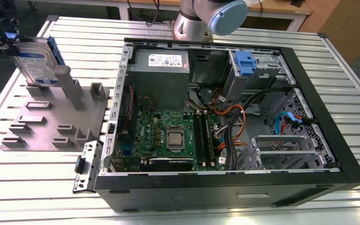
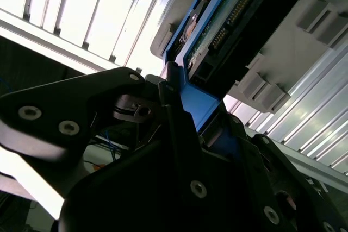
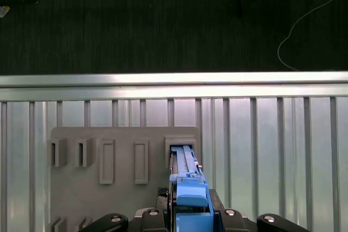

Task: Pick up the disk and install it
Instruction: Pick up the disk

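Pick-up stage I reckon: gripper (image 3: 191, 215) clamped on the disk (image 1: 35, 58), upright in the grey rack (image 1: 48, 126), exterior view's left. Probably needs a straight lift out.

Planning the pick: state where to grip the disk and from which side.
Best to grip the disk by its upper blue-framed end, coming from above: it stands on edge in the grey fixture, its lower end seated in a slot, leaving the top free.

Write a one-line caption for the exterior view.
The gripper holds the upright disk at the grey fixture, beside the open computer case.
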### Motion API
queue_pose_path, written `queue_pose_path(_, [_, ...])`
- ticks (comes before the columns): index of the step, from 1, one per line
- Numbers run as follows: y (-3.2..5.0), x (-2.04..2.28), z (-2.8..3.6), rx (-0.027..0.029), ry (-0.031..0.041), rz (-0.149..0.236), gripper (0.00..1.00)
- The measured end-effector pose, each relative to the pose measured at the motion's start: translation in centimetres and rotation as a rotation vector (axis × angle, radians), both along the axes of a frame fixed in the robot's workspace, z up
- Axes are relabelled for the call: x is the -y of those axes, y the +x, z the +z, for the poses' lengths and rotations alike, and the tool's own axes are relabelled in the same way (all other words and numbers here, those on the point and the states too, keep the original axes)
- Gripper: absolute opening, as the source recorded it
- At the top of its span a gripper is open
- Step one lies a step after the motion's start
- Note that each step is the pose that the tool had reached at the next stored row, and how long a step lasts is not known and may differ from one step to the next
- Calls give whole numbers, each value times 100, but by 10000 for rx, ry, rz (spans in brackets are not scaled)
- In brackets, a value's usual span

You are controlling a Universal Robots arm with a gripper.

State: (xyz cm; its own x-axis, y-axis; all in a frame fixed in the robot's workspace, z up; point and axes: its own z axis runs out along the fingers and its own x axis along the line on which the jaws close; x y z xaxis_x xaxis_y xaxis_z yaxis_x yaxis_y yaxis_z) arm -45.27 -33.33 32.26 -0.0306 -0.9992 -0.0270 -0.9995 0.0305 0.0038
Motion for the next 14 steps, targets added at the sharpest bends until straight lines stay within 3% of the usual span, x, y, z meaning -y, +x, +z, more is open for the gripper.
queue_pose_path(14, [0, 0, 50, -1, 0, 0, 37])
